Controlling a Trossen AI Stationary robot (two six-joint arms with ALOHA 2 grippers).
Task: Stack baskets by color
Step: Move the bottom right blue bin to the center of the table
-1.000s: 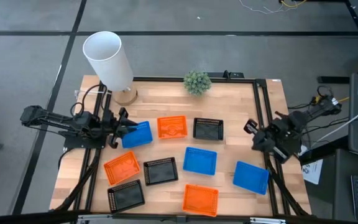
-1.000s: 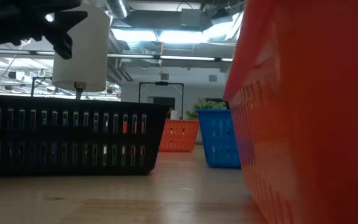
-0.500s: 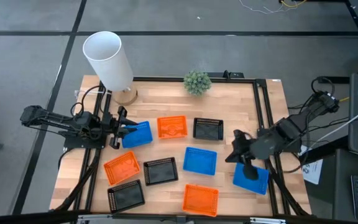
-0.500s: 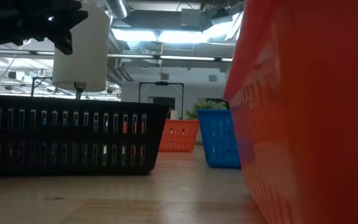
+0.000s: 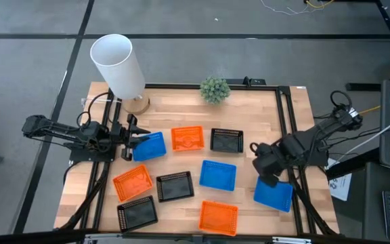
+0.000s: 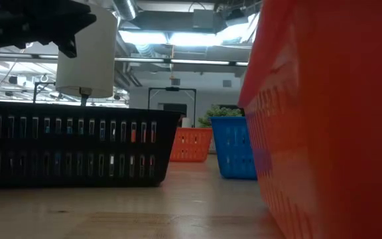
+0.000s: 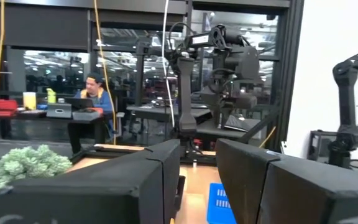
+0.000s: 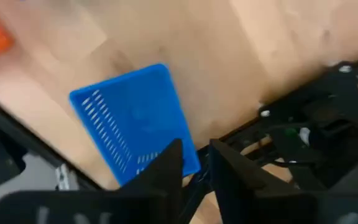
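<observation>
9 baskets lie unstacked; right hand (image 5: pixel 265 165), fingers parted and empty, hangs above lower-right blue basket (image 5: pixel 273 192): light, stiff plastic, best pinched by its rim.

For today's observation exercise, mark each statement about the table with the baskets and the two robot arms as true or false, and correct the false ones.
1. Three blue baskets lie on the table. True: one by the left gripper, the left blue basket; one in the middle, the middle blue basket; one on the right, the right blue basket.
2. Some baskets are already stacked. False: all nine lie singly.
3. The right gripper is above the right blue basket's edge. True.
4. The green plant sits in the orange basket. False: it stands apart at the table's far edge.
5. The white cylinder stands at the table's right corner. False: it is at the far left corner.
</observation>
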